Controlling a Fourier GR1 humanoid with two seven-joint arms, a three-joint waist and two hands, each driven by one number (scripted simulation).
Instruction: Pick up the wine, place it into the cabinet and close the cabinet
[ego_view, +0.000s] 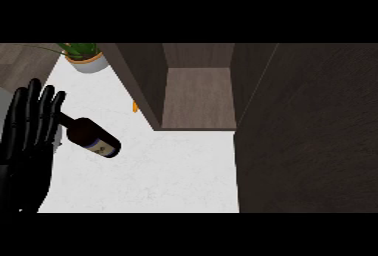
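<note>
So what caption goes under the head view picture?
Left hand open beside the wine bottle on the white counter, open cabinet ahead.

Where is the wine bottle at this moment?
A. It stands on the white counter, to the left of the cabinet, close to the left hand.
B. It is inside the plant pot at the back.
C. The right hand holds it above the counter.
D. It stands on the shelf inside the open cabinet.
A: the wine bottle stands on the white counter, left of the open cabinet, beside the open left hand; the shelf is bare.
</note>
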